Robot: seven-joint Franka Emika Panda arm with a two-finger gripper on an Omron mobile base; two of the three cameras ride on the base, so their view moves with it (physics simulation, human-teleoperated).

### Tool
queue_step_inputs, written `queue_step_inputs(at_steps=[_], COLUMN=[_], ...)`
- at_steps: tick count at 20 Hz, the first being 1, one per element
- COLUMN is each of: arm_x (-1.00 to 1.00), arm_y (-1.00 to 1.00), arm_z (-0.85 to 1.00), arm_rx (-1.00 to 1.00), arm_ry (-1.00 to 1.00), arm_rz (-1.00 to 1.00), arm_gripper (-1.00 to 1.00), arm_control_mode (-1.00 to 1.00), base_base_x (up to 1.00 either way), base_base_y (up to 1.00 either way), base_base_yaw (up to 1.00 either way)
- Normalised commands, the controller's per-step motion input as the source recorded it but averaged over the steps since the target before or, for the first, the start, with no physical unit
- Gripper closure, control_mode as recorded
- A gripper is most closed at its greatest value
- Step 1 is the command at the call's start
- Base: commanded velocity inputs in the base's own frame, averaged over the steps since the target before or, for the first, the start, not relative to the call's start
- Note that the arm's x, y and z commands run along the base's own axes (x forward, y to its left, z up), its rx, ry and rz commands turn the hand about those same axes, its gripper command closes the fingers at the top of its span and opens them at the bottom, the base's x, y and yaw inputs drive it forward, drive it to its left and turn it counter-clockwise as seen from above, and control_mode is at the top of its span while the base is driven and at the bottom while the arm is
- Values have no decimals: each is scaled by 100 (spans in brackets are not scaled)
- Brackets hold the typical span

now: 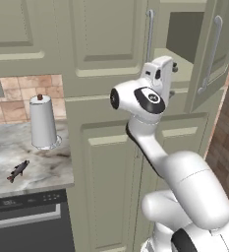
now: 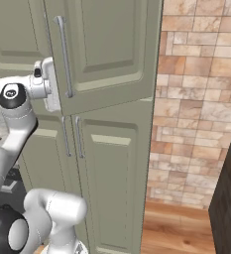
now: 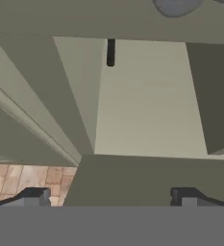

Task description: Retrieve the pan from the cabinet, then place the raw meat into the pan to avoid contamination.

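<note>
Tool (image 3: pixel 108 196) wide, empty, facing into open cabinet (image 1: pixel 111 49) at frame centre. Pan handle (image 3: pixel 110 52) at top of hand view, pan body hidden behind the closed left door. Fish (image 1: pixel 18 170) on tabletop (image 1: pixel 42 167), lower left. Risk: hand clips open door (image 1: pixel 212 54) or shelf edge while reaching in.

Tall sage-green cabinet (image 1: pixel 111 98) with panelled doors and long vertical silver bar handles; its upper right door stands swung open, exposing a pale interior. Pan (image 3: pixel 177 6): body hidden behind the closed left door, thin black handle pointing away. Raw meat (image 1: pixel 17 170): small dark fish lying flat on the marble counter.
</note>
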Motion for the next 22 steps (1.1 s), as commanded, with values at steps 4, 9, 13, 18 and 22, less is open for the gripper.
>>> queue_step_inputs(at_steps=[4, 9, 13, 18, 22], arm_x=[-39, -65, -67, -60, -56], arm_y=[-20, -20, -27, -36, -37], arm_z=[-3, -1, 0, 0, 1], arm_rx=[1, 2, 2, 1, 0], arm_ry=[0, 0, 0, 0, 1], arm_rz=[-11, -18, -19, -19, -19], arm_gripper=[-100, -100, -100, -100, -100], arm_control_mode=[-100, -100, -100, -100, -100], base_base_x=[0, 0, 0, 0, 0], base_base_y=[0, 0, 0, 0, 0], base_base_yaw=[0, 0, 0, 0, 0])
